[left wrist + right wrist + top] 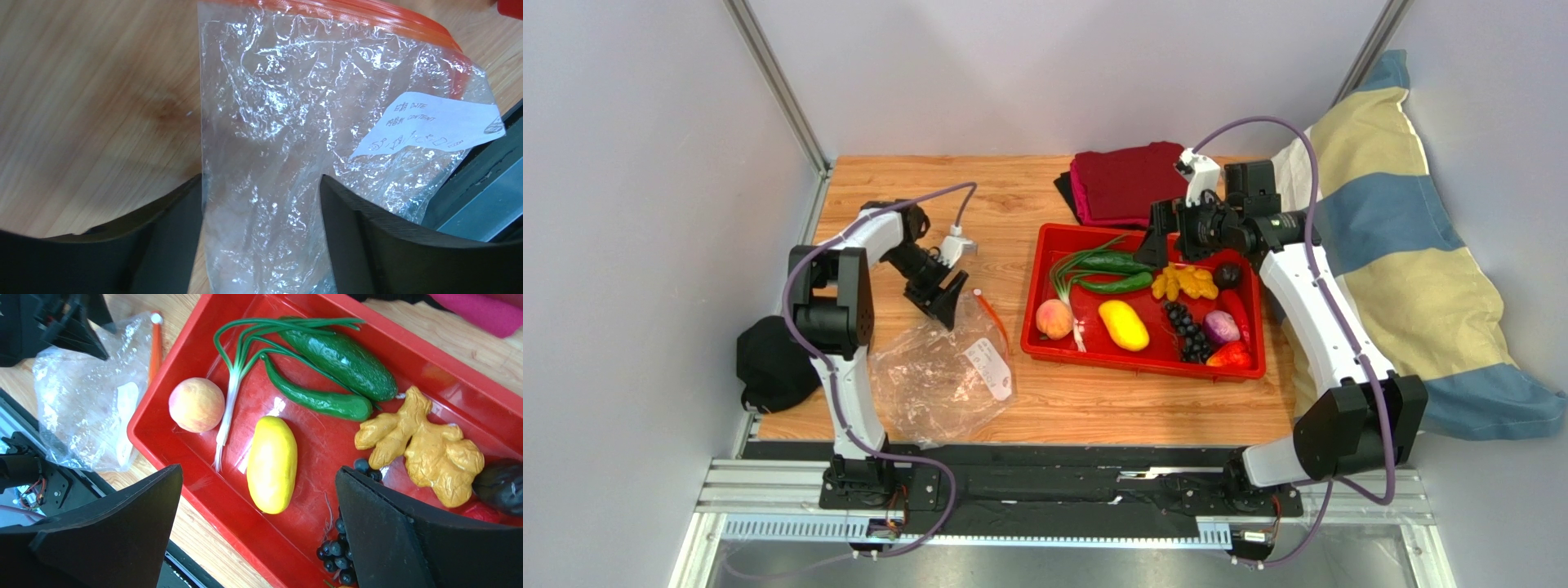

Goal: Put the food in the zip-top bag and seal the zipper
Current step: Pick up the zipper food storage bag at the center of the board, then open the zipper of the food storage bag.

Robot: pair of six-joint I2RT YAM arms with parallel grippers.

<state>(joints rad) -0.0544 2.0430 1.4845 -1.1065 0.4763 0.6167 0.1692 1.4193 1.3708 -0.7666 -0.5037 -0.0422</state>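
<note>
The clear zip-top bag (940, 374) lies flat on the wooden table at the front left, white label up, its red zipper (990, 316) along the edge nearest the tray. My left gripper (940, 304) is over the bag's back edge; its jaws stand open in the left wrist view (261, 179), with crinkled plastic of the bag (294, 122) between them. The food lies in the red tray (1044, 294): peach (196, 404), yellow fruit (272, 463), grapes (336, 548), knobbly yellow piece (430, 441), purple onion (1221, 326), red piece (1232, 355). My right gripper (259, 470) hovers open above the tray.
Two green cucumbers (340, 355) and a spring onion (230, 398) also lie in the tray. Folded dark red cloths (1130, 184) sit behind it. A striped pillow (1406, 257) leans at the right. A black lump (775, 361) rests at the table's left edge.
</note>
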